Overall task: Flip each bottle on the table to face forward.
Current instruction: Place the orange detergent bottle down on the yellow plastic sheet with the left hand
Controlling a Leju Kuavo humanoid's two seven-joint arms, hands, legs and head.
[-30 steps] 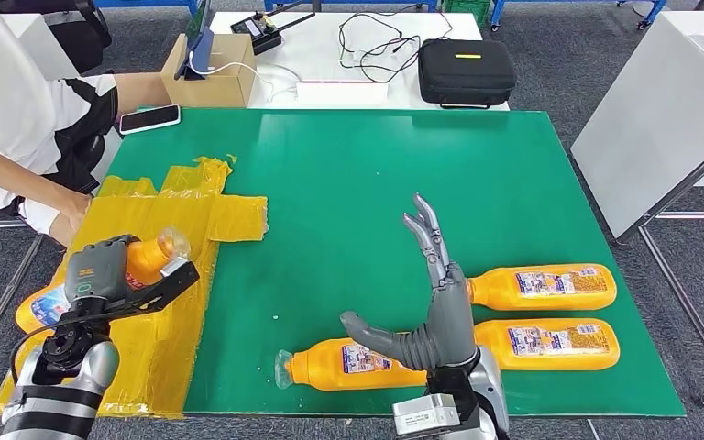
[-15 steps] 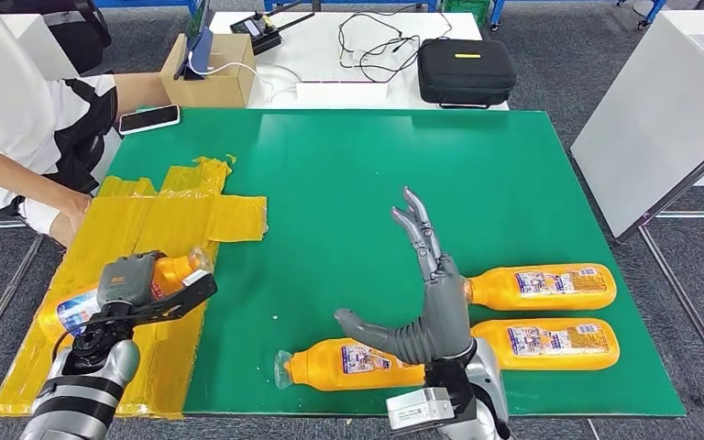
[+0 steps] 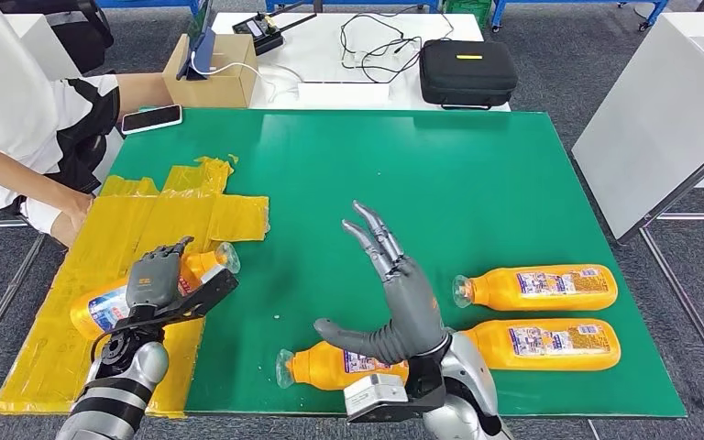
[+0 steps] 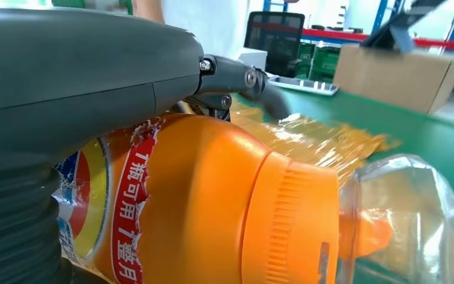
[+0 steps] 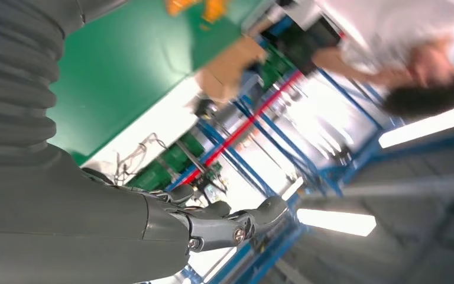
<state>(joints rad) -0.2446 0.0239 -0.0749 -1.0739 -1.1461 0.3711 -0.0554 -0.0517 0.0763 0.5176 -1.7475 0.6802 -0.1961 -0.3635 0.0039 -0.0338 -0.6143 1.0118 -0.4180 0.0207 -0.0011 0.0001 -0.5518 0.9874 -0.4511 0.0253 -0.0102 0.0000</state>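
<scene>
Head view, near edge first. Right hand [image 3: 394, 302] raised above the green table [image 3: 477, 174], fingers spread wide and straight, pointing toward 11 o'clock, thumb out toward 9 o'clock, holding nothing. Directly beneath and behind its wrist: near orange bottle [image 3: 330, 365], lying flat, clear cap toward 9 o'clock, label partly hidden by the hand. At 3 o'clock from that hand: middle orange bottle [image 3: 550, 343], lying flat, label up, neck end hidden behind the forearm. Just beyond it at 12 o'clock: far orange bottle [image 3: 541, 287], lying flat and parallel, clear cap toward 9 o'clock, label up.

At 9 o'clock from the right hand: left hand [image 3: 156, 284] gripping the held orange bottle [image 3: 110, 307], fingers wrapped over the body near the neck, clear cap pointing toward 2 o'clock, base toward 8 o'clock. Bottle positioned over the yellow tape patch [image 3: 147, 220] at the table's 9 o'clock side; contact with the patch cannot be determined.

Left wrist view: held orange bottle [image 4: 213, 201] close against the hand, ribbed orange collar and clear cap at the free end, torn red-and-blue label at the gripped end, dark finger [image 4: 242, 83] arched over the shoulder.

Right wrist view: fingers [image 5: 230, 225] extended, empty.

Farther back, at 10 o'clock: person's forearm [image 3: 27, 183] at the table edge, then a smartphone [image 3: 149, 118] on the table corner. Beyond the green table at 12 o'clock: white table [image 3: 316, 57] carrying a cardboard box [image 3: 209, 73], loose cables [image 3: 376, 41] and a black zip case [image 3: 466, 71].
</scene>
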